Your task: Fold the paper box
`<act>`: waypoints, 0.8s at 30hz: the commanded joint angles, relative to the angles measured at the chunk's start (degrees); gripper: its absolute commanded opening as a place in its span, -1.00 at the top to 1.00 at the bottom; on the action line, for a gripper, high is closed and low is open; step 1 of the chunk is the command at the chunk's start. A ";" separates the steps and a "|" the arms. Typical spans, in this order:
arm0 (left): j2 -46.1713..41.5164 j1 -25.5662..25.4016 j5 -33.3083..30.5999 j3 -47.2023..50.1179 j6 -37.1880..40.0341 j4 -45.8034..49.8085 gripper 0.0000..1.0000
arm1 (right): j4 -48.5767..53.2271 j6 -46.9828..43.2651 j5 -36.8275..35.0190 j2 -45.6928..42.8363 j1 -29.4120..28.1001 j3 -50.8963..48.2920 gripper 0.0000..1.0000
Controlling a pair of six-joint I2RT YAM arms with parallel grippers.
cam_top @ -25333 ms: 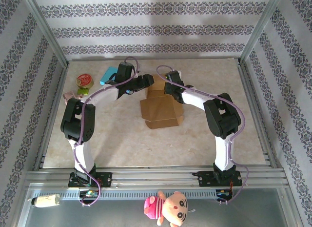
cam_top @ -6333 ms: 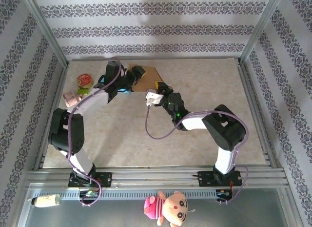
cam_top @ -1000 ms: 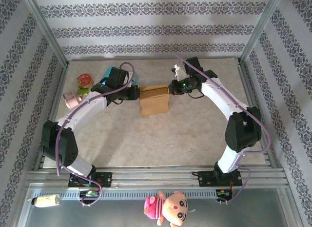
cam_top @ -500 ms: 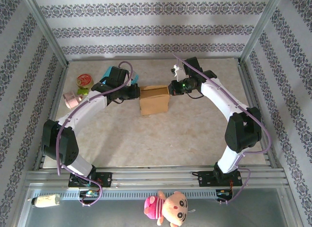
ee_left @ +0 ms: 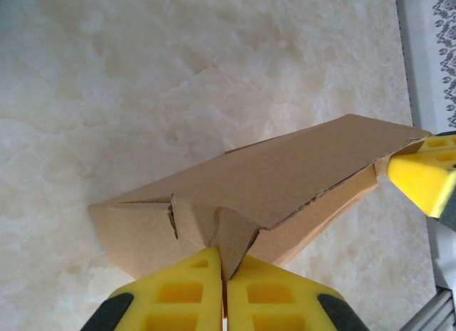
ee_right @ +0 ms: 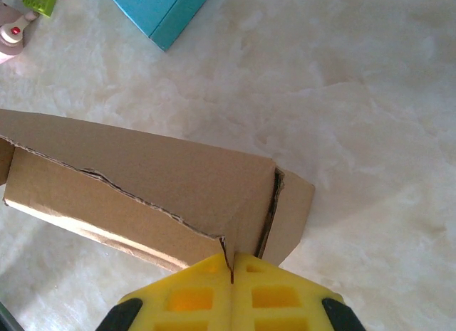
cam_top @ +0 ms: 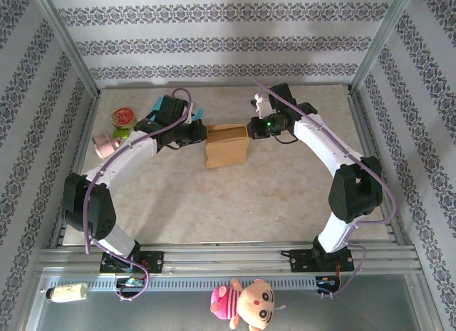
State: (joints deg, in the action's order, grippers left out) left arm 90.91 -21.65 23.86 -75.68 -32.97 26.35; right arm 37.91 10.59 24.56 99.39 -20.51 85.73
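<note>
The brown paper box (cam_top: 226, 146) stands in the middle of the table, folded into a block with a flap across its top. My left gripper (cam_top: 201, 135) is at its left end, shut on a folded side flap of the box (ee_left: 235, 238). My right gripper (cam_top: 251, 128) is at its right end, shut on the edge of a cardboard panel (ee_right: 246, 235). From the left wrist, the box (ee_left: 249, 188) runs away to the right gripper's yellow fingers (ee_left: 420, 178) at the far end. From the right wrist, the box (ee_right: 164, 188) stretches left with a torn-looking flap edge.
A teal box (cam_top: 165, 110) lies behind the left arm, also in the right wrist view as a teal box (ee_right: 160, 11). A round tin (cam_top: 123, 117) and a pink bottle (cam_top: 107, 142) sit at the table's left edge. Metal frame rails border the table.
Over the last second both grippers stay at the box's ends; the left one has edged slightly right, pressing the box. Long before, the box lay flat and unfolded.
</note>
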 commanded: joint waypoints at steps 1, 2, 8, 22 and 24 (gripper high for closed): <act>-1.13 -1.13 7.77 0.07 -2.81 -6.69 0.85 | 3.15 0.23 2.63 1.42 -2.21 -1.63 0.95; -1.17 -1.12 7.89 0.92 -3.61 -7.46 0.85 | 3.13 0.22 2.60 1.39 -2.21 -1.71 0.95; -1.64 -1.10 8.31 5.86 -6.66 -10.99 0.85 | 3.18 0.14 2.60 1.37 -2.17 -1.93 0.96; -4.02 -1.10 4.22 11.86 -4.39 -6.52 0.84 | 3.32 0.32 2.81 1.77 -2.00 -1.80 0.95; -3.36 -1.12 3.89 11.79 -4.07 -5.23 0.83 | 3.18 0.57 3.11 1.68 -2.07 -1.89 0.95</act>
State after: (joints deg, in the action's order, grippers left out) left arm 86.17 -21.43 25.36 -65.71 -37.78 18.11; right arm 38.09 10.59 24.88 99.42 -20.80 85.69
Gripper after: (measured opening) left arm 0.083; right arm 0.062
